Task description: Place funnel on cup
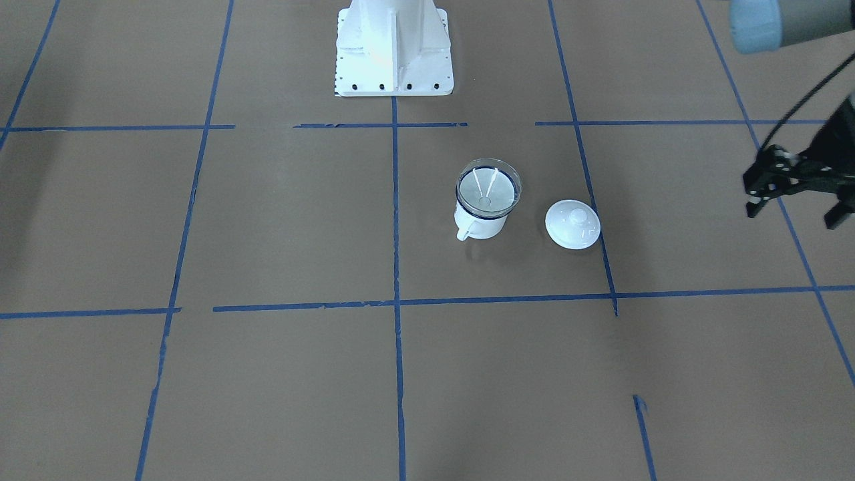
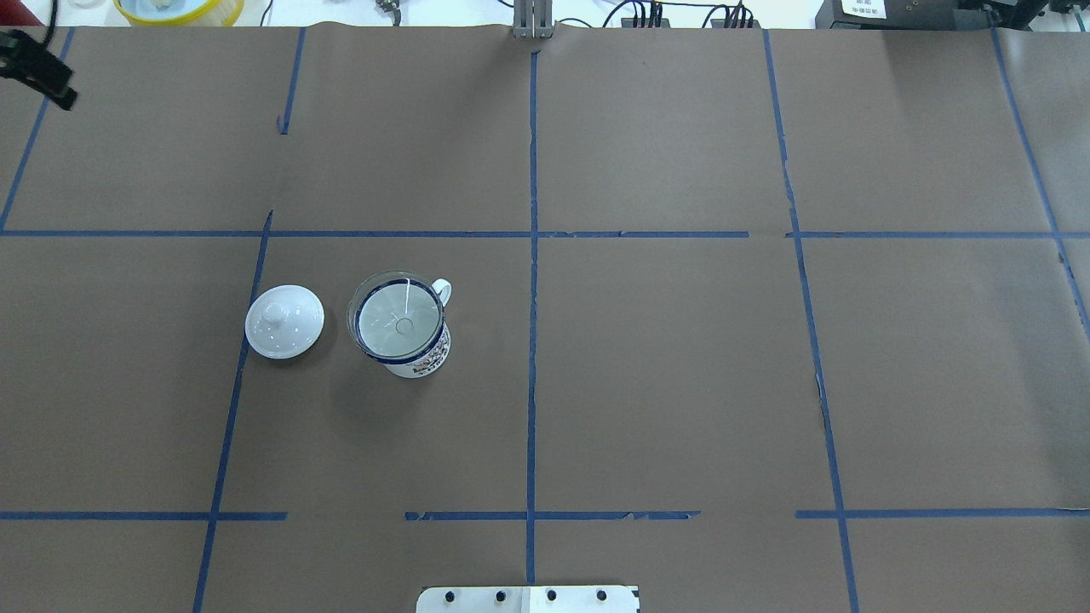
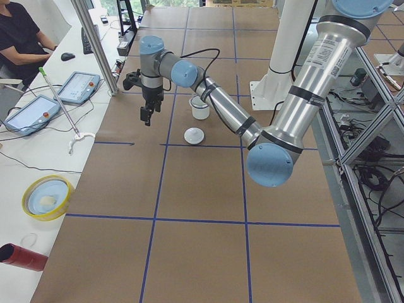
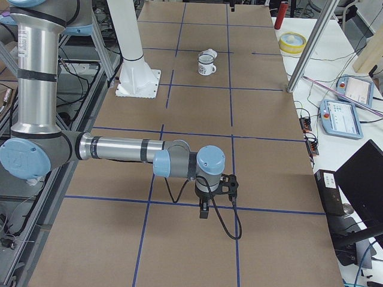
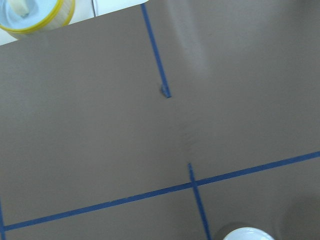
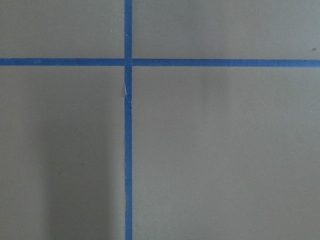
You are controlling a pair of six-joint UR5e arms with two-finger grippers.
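The clear funnel (image 1: 487, 187) sits in the mouth of the white cup (image 1: 479, 226) with the dark blue rim, spout down, near the table's middle. Both show in the overhead view, the funnel (image 2: 398, 319) inside the cup (image 2: 423, 358). My left gripper (image 1: 795, 210) is open and empty, well off to the side of the cup, above the table; in the overhead view it (image 2: 38, 72) is at the far left corner. My right gripper (image 4: 204, 209) shows only in the exterior right view, far from the cup (image 4: 207, 64); it is open.
A round white lid with a knob (image 1: 572, 224) lies on the table beside the cup, on my left gripper's side. The robot's white base (image 1: 394, 47) stands behind the cup. A yellow-rimmed bowl (image 2: 174, 8) sits beyond the table's far edge.
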